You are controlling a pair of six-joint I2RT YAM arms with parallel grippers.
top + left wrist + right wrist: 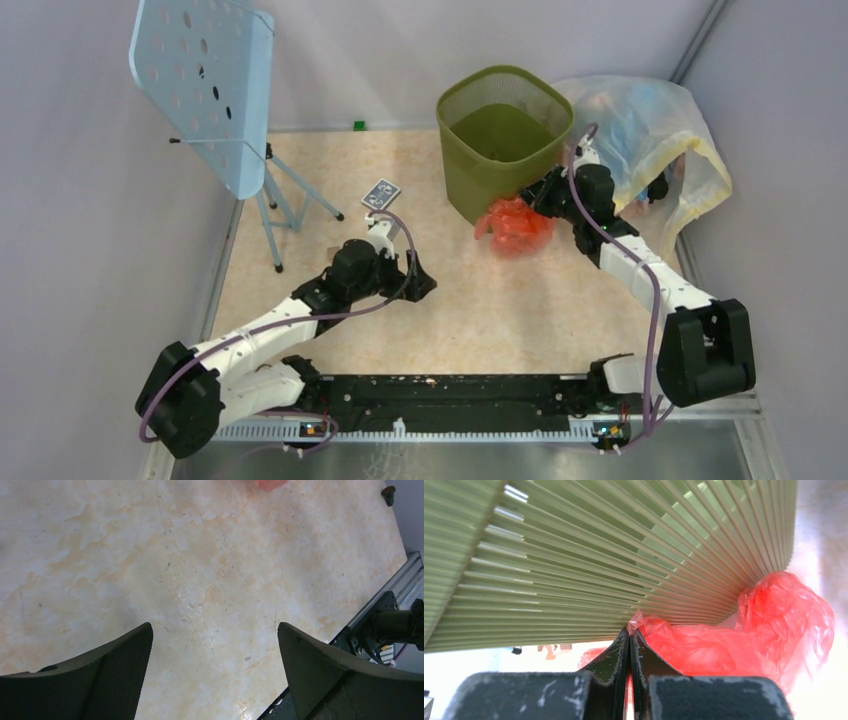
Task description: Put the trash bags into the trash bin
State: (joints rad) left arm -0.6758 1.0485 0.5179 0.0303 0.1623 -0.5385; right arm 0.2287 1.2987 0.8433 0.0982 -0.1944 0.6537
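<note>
The red-orange trash bag [514, 224] hangs crumpled from my right gripper against the front of the olive-green trash bin [503, 140]. My right gripper [537, 196] is shut on an edge of the bag, right beside the bin's ribbed wall [599, 555]. In the right wrist view the bag [769, 630] bunches to the right of the closed fingers, with a sliver pinched between them at my gripper [630, 632]. My left gripper [420, 288] is open and empty over bare table, its fingers wide apart in the left wrist view [215, 630].
A large clear-yellowish bag [650, 140] stuffed with coloured items sits right of the bin. A pale blue perforated stand [205, 85] on a tripod stands at the back left. A small patterned card [381, 194] lies mid-table. Grey walls close in the sides.
</note>
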